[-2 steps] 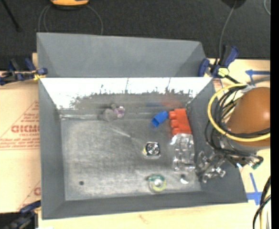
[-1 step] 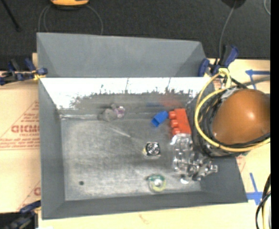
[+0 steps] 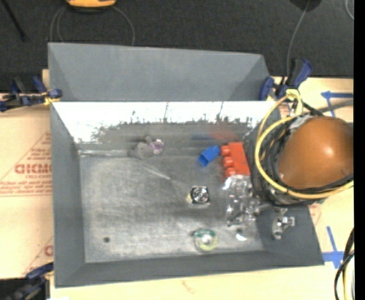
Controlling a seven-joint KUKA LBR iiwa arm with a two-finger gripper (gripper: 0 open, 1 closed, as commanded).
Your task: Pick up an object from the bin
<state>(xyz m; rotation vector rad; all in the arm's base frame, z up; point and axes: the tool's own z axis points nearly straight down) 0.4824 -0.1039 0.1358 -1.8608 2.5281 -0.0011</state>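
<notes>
A: Where does the hand (image 3: 242, 212) sit?

B: Low in the right part of the bin (image 3: 126, 230), near its right wall, hanging under the arm's orange cover (image 3: 314, 154). I cannot tell how far open it is, and I see nothing in it that I could call held.

A: What lies closest?

B: A red block (image 3: 234, 157), just beyond the hand toward the far wall. I cannot tell whether they touch. A smaller blue block (image 3: 209, 155) lies just beside the red one on its left.

A: How does the red block lie?

B: Flat on the floor, I judge. Its long axis runs from the far wall toward the near one, one end pointing at the hand. A grip across the short sides would suit it.

A: And the others?

B: A round dark-and-silver thing (image 3: 199, 195) sits left of the hand, and a clear greenish ring (image 3: 204, 239) lies near the front wall. A pale purple thing (image 3: 152, 146) rests well apart at the back. They lie loose and scattered, so each probably offers room around it.
</notes>
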